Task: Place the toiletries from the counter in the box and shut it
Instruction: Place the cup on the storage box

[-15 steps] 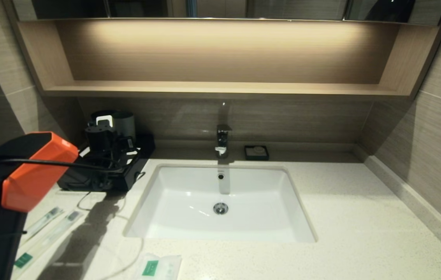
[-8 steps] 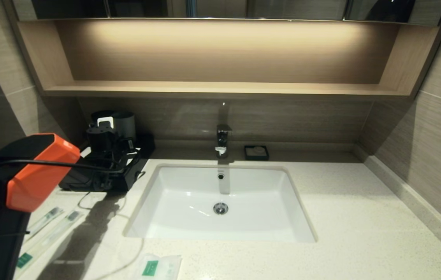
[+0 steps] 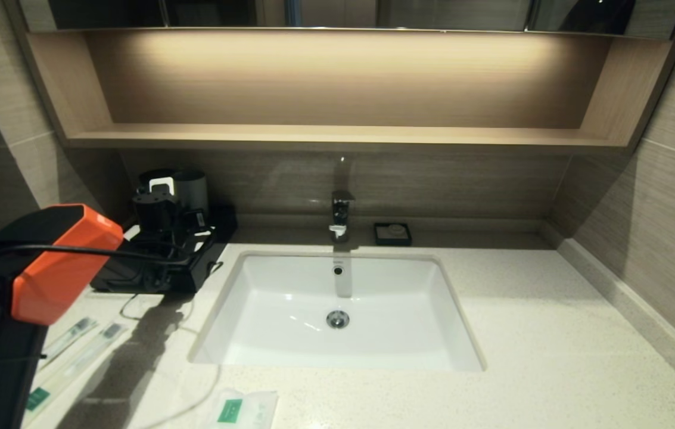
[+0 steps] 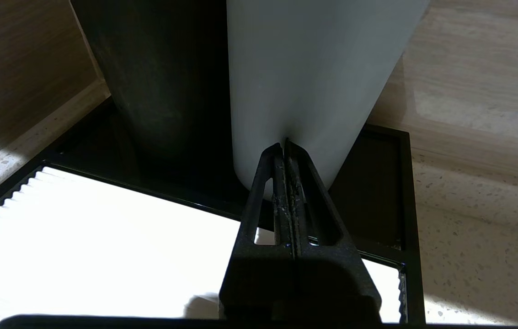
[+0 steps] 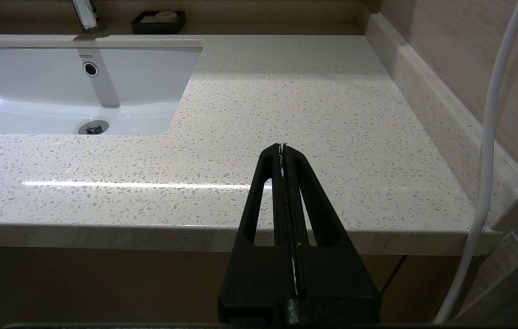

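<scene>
Our left end effector point(image 4: 285, 151) barely shifts over the box point(image 3: 194, 271), clenched on nothing; toothbrushes point(image 3: 69, 357) and sachet point(image 3: 242, 410) still wait on the bench point(image 3: 551, 357).

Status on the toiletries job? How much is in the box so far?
Nothing looks packed. Both toothbrushes and the sachet lie on the counter. In hand: nothing; the left gripper is shut and empty over the box, near the grey cup. The right gripper is parked shut before the counter edge. Left: open the drawer, load all three, close.
</scene>
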Available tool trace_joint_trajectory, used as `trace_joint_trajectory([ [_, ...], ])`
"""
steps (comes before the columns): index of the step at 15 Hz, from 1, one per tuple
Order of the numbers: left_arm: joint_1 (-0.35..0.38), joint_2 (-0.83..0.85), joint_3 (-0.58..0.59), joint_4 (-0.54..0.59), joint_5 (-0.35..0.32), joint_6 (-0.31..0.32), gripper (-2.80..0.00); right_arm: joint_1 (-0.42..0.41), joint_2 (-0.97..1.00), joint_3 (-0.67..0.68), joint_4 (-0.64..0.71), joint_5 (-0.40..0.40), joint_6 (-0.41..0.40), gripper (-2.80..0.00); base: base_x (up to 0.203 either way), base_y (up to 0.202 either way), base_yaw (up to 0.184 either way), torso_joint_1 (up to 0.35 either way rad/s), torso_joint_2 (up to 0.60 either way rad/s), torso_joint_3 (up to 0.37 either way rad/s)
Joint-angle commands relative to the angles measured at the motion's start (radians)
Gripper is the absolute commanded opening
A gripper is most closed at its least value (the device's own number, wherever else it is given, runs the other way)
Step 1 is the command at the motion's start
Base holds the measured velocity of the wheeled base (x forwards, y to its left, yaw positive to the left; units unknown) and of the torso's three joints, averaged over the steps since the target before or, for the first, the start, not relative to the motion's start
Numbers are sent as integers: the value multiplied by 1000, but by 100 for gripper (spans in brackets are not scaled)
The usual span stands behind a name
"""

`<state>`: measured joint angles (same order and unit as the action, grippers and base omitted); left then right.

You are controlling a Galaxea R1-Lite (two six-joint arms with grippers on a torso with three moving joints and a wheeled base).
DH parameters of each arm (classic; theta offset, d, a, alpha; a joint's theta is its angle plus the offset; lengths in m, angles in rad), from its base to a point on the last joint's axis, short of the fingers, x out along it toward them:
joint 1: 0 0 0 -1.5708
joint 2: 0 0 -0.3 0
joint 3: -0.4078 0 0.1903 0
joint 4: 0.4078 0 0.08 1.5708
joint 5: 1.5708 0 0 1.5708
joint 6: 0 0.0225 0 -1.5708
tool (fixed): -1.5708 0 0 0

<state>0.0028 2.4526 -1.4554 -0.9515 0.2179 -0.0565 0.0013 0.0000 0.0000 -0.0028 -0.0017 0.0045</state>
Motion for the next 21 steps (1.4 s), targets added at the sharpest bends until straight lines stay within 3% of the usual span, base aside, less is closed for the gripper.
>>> trace_joint_trajectory([
  [1,0,-13,19,-13,1,-2,-280,0,0,0,0,0,0,-280,0,0,0,0,0,0],
  [8,0,-106,165,-79,0,-5,-280,0,0,2,0,0,0,-280,0,0,0,0,0,0],
  [21,-13,-432,592,-153,1,-15,-280,0,0,0,0,0,0,-280,0,0,0,0,0,0],
])
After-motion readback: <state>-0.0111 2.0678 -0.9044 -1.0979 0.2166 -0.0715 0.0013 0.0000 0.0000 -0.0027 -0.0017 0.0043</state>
